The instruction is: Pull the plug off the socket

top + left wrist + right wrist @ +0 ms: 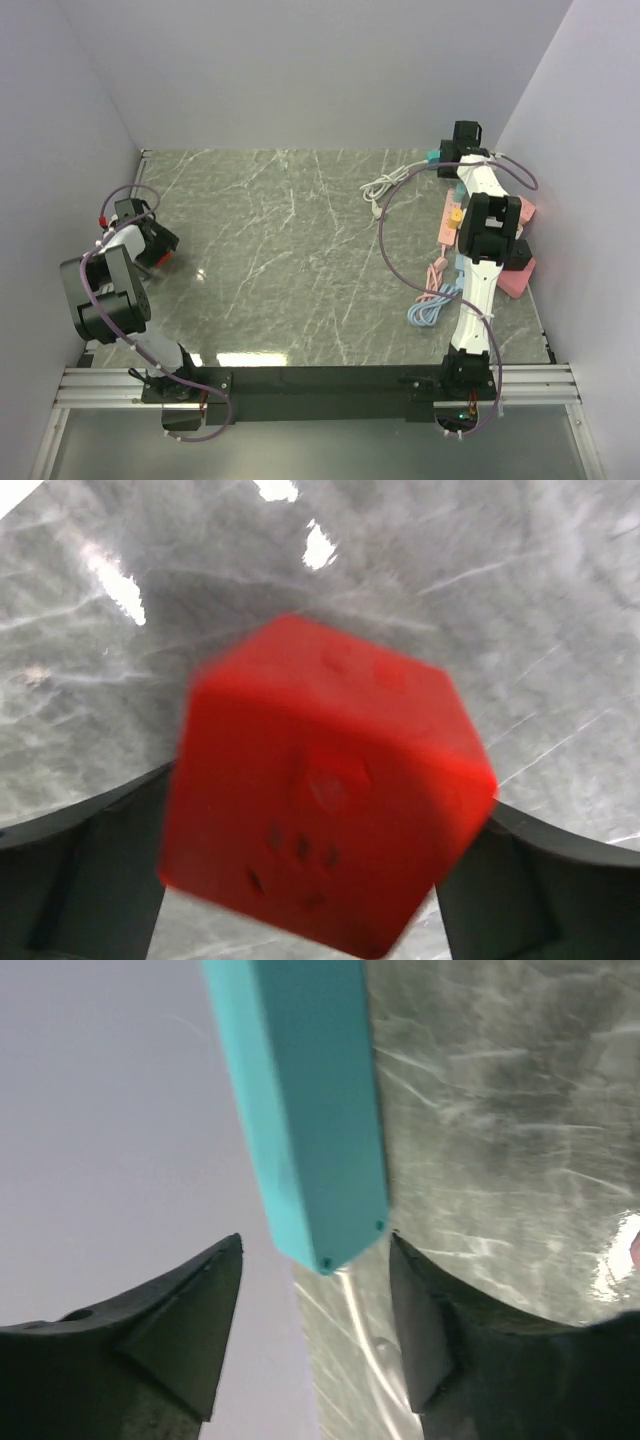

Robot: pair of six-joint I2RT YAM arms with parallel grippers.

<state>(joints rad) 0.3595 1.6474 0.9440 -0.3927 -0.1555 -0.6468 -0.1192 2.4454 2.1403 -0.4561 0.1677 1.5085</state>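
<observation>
A red cube socket [325, 785] with pin holes on its face fills the left wrist view, blurred, with a dark finger [70, 870] at each side. In the top view my left gripper [160, 247] is open around it [164, 261] low over the table at the far left. No plug shows in it. My right gripper [441, 158] is at the back right corner, open. Its jaws stand on either side of the end of a teal power strip [305, 1110], which also shows in the top view [432, 157]. The right finger [425, 1330] is close to the strip's corner.
A white cable [385, 184] lies coiled by the teal strip. A pink power strip [450, 226] with a yellow plug [456, 214] lies under the right arm. Pink and blue cables [436, 297] and pink blocks [520, 275] lie at the right. Walls stand close on the left, back and right.
</observation>
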